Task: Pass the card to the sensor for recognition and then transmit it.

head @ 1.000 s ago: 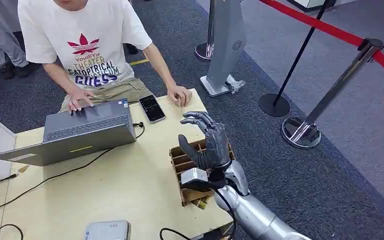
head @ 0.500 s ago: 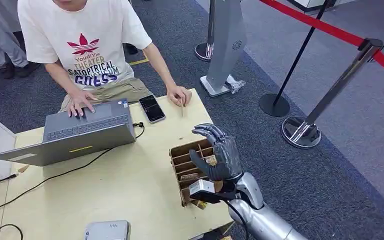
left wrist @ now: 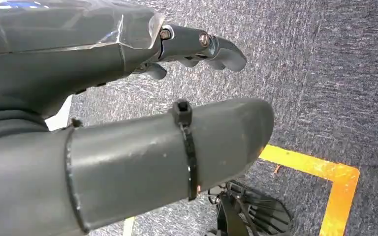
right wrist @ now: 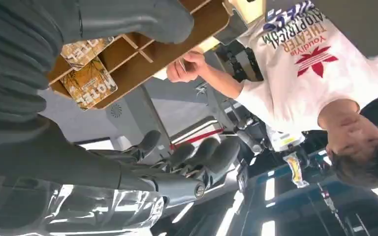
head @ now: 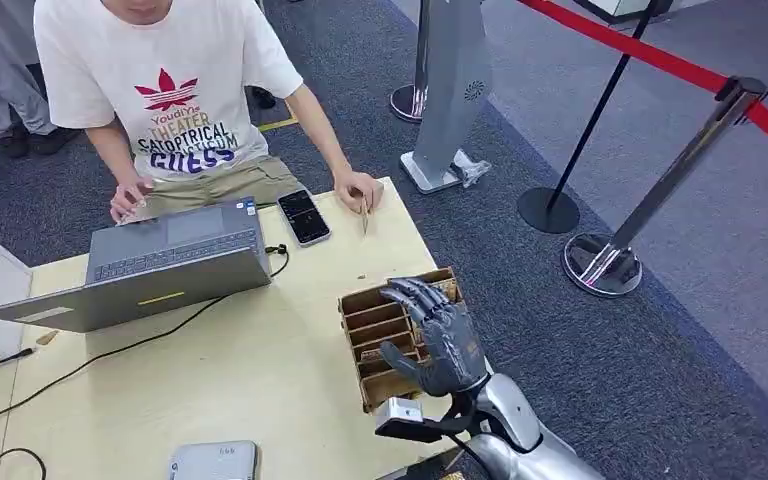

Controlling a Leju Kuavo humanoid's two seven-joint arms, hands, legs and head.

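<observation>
My right hand (head: pixel 438 335) hovers over the cardboard card holder (head: pixel 375 325) at the table's right edge, fingers spread, holding nothing. In the right wrist view the right hand (right wrist: pixel 103 172) hangs near the holder (right wrist: pixel 142 49), which has printed cards (right wrist: pixel 89 83) standing in its slots. Across the table a person's hand (head: pixel 358 188) pinches a thin card (head: pixel 364 214) at the far corner; the same person's hand (right wrist: pixel 184 66) also appears in the right wrist view. A grey-white sensor box (head: pixel 215 461) lies at the near table edge. My left hand (left wrist: pixel 78 54) hangs over carpet, fingers loosely out, holding nothing.
An open laptop (head: pixel 150 265) with cables sits on the left of the table, and a black phone (head: pixel 304 216) lies beside it. The person sits at the far side. A grey stand (head: pixel 455 90) and stanchions with red rope (head: pixel 640 50) stand on the carpet to the right.
My right hand has drawn back from the person toward me and sunk over the card holder. The person's other hand has lifted off the laptop.
</observation>
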